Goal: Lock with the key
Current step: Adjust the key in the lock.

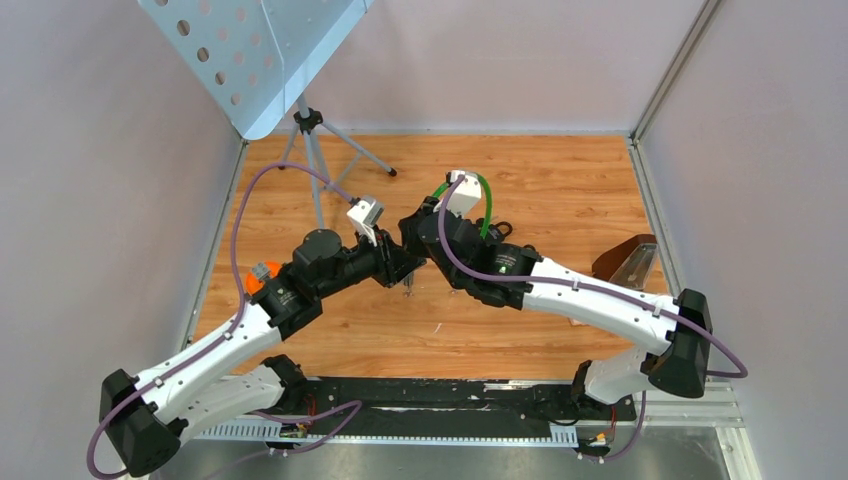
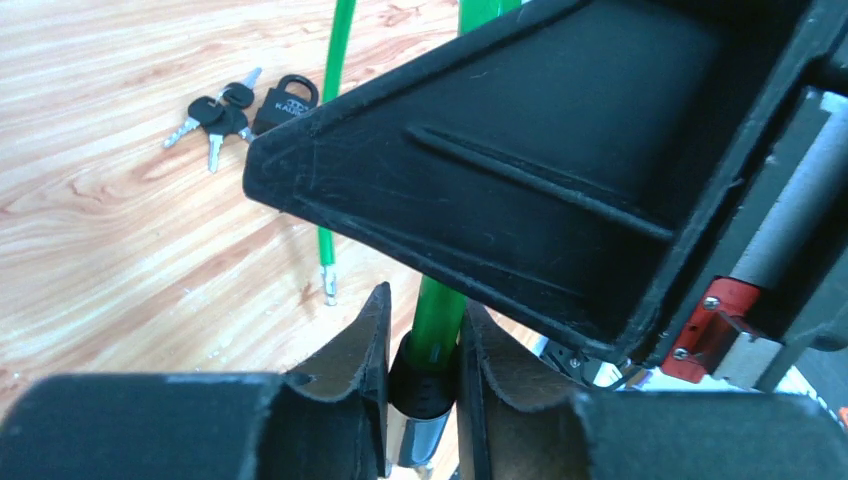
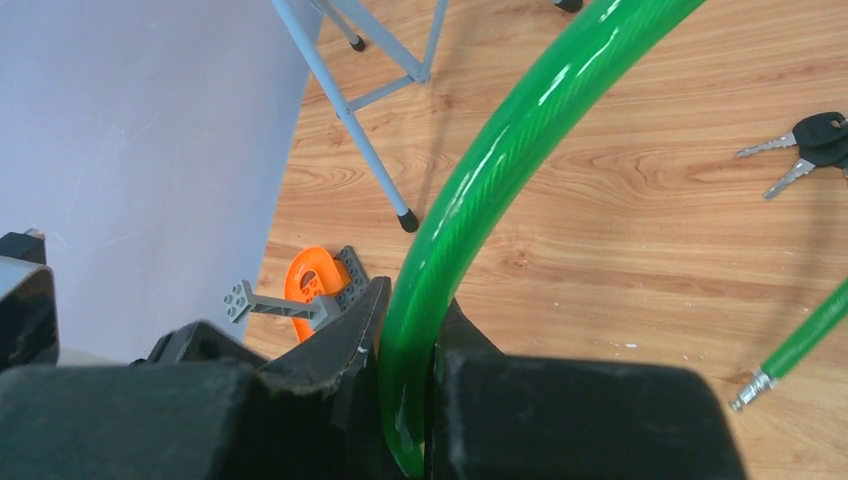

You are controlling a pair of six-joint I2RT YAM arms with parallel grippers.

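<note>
Left fingers: pinching the green cable at its black end cap, nearly closed.
Right fingers: clamping tight on the cable's green run.
Keys: lying on the tabletop just beside the padlock, farther out.

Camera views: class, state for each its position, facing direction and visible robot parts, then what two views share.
Top external: above and behind, facing down at the table; left arm and right arm show.
Left wrist: on its arm, facing past left claw toward keys.
Right wrist: facing past right claw, shut on green cable.
Shared by both wrists: cable, keys.
</note>
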